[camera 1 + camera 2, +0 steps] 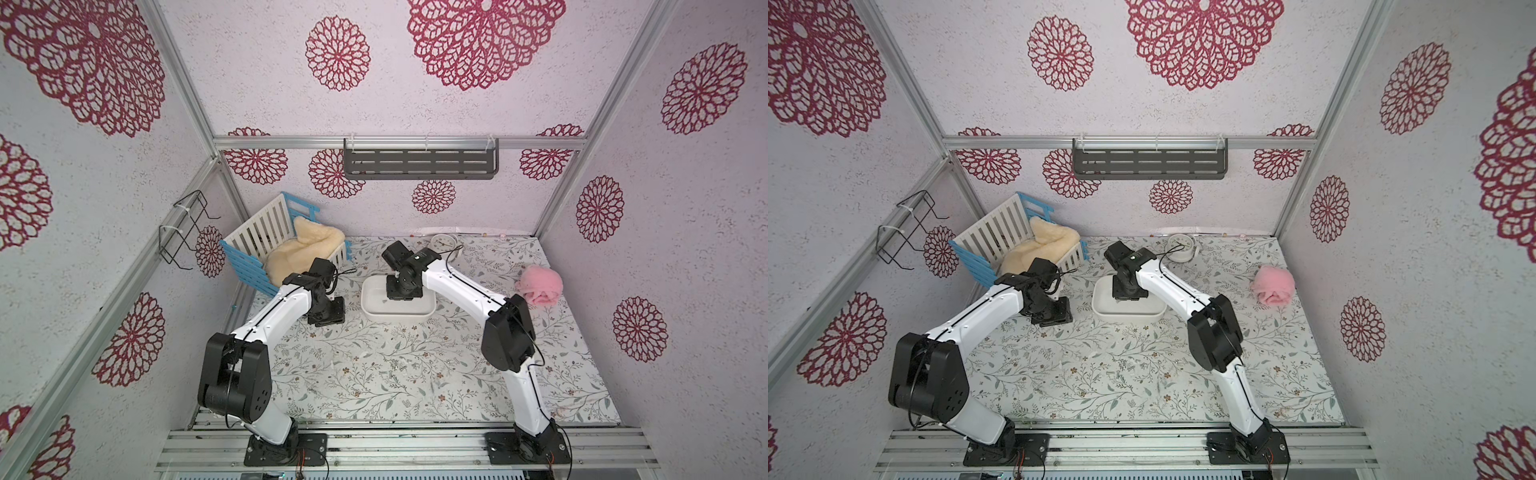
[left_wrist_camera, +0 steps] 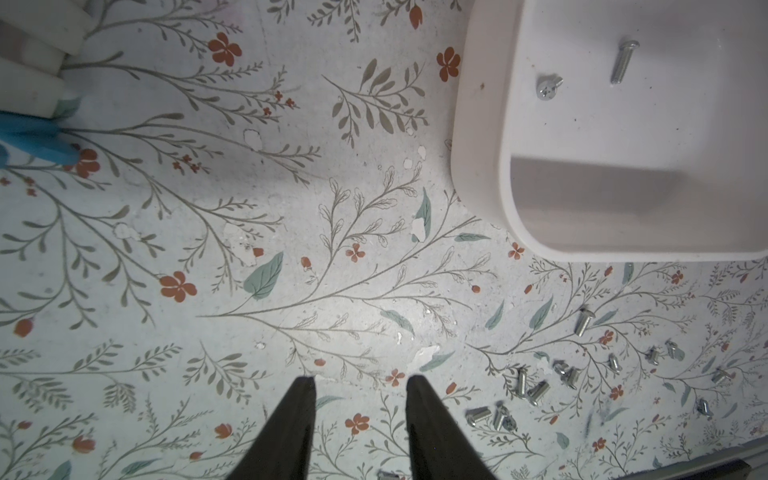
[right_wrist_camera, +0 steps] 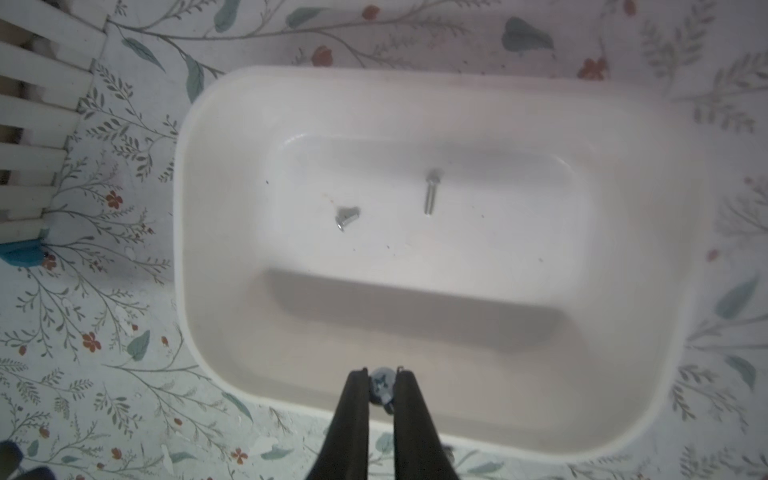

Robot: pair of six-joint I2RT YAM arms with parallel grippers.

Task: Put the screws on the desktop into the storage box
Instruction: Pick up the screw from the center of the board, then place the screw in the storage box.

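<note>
Right wrist view: right gripper [image 3: 381, 375] clamped on one screw [image 3: 382, 388] over storage box [image 3: 185, 266] rim; left gripper [image 2: 360, 384] jaws apart, empty, above desktop [image 2: 291, 199].

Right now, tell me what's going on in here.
The right gripper is shut on a screw above the storage box, where two screws already lie. The left gripper hangs open and empty over the desktop beside the box. Many loose screws lie scattered on the desktop, not yet collected.
</note>
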